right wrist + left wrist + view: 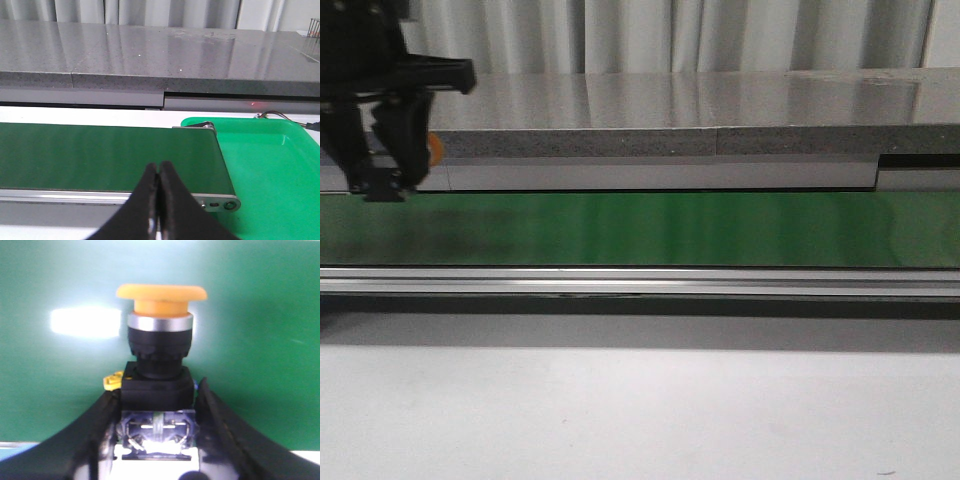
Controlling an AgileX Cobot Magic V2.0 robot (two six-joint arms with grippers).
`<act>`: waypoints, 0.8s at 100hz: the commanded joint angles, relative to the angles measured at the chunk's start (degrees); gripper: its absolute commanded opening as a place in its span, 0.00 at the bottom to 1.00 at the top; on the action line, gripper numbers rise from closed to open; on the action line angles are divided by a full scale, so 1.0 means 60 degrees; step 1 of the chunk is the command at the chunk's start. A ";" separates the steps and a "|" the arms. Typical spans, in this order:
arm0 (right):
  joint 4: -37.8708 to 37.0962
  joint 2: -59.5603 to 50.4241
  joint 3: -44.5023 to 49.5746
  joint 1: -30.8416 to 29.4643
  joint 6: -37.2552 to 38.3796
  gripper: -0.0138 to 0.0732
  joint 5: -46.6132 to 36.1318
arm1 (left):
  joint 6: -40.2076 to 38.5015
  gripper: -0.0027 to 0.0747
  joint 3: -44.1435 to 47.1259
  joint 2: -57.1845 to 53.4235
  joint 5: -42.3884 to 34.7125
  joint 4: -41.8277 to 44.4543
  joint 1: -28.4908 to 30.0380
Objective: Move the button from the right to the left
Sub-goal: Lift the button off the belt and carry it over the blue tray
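Left wrist view shows our left gripper clamped on the button's black body, cap pointing away over the green belt; our right gripper is pressed closed, empty.

You have on hand — one button, one green conveyor belt, one green tray, two end effectors — left, right.
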 commanded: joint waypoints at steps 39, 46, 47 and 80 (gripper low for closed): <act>0.0000 0.0112 -0.0231 0.0008 -0.0045 0.08 -0.0854 | 0.4480 0.20 -0.0231 -0.0563 -0.0138 -0.1213 0.4425; 0.0000 0.0112 -0.0231 0.0008 -0.0045 0.08 -0.0854 | 0.5090 0.20 -0.0232 -0.0459 -0.0244 -0.1213 0.4834; 0.0000 0.0112 -0.0231 0.0008 -0.0045 0.08 -0.0854 | 0.5145 0.20 -0.0232 -0.0426 -0.0243 -0.1213 0.4923; 0.0000 0.0112 -0.0231 0.0008 -0.0045 0.08 -0.0854 | 0.5509 0.20 -0.0232 0.0615 -0.0731 -0.1190 0.5968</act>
